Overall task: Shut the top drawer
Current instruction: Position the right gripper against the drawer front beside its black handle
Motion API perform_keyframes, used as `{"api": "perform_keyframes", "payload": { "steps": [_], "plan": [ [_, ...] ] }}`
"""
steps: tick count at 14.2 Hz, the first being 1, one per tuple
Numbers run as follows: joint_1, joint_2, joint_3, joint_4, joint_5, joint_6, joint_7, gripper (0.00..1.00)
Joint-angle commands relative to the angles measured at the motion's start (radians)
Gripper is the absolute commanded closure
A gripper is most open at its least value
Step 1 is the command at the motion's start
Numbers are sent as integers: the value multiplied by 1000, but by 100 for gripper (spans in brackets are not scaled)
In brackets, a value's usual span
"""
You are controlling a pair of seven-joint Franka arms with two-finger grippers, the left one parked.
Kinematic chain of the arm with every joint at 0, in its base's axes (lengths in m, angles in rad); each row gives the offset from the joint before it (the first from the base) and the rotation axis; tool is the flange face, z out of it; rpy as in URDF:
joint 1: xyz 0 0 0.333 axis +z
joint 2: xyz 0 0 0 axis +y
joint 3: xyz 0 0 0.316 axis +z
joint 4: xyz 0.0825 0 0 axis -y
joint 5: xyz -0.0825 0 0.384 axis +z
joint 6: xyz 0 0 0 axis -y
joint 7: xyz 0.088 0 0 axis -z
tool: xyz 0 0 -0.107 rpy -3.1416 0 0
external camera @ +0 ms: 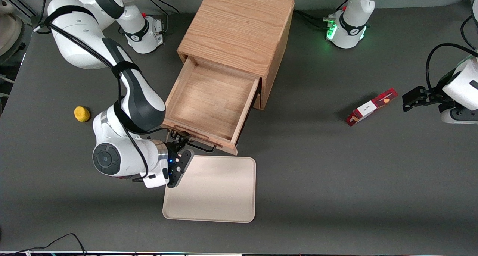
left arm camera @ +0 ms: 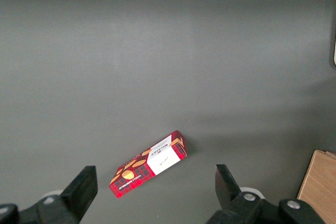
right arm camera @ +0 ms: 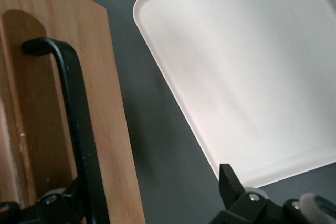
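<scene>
The claw (external camera: 182,148) sits in front of the top drawer (external camera: 209,99), at the handle (right arm camera: 79,124). Its fingers are spread: the right wrist view shows one finger against the black wire handle by the drawer front and the other well apart from it, over the tray (right arm camera: 252,72). No pinch is made.

The top drawer stands pulled far out of the oak cabinet (external camera: 239,28), its box empty. The drawer's travel axis runs from the claw straight into the cabinet, away from the front camera and slightly toward the parked arm's end of the bench (external camera: 336,196).

Judgement: closing requires a push along that axis, with the claw bearing on the drawer front.
</scene>
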Motion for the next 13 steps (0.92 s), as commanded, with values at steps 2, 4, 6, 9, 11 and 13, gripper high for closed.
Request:
{"api": "perform_keyframes", "payload": {
  "steps": [2,4,6,9,11,13],
  "plan": [
    [-16,16,-7,38,-15,9,-58,0],
    [-15,14,-5,38,-15,8,-57,0],
    [-15,13,-4,36,-13,8,-52,0],
    [-15,10,3,36,-12,6,-46,0],
    [-15,8,7,35,-9,6,-41,0],
    [-8,3,12,33,-3,5,3,0]
  ]
}}
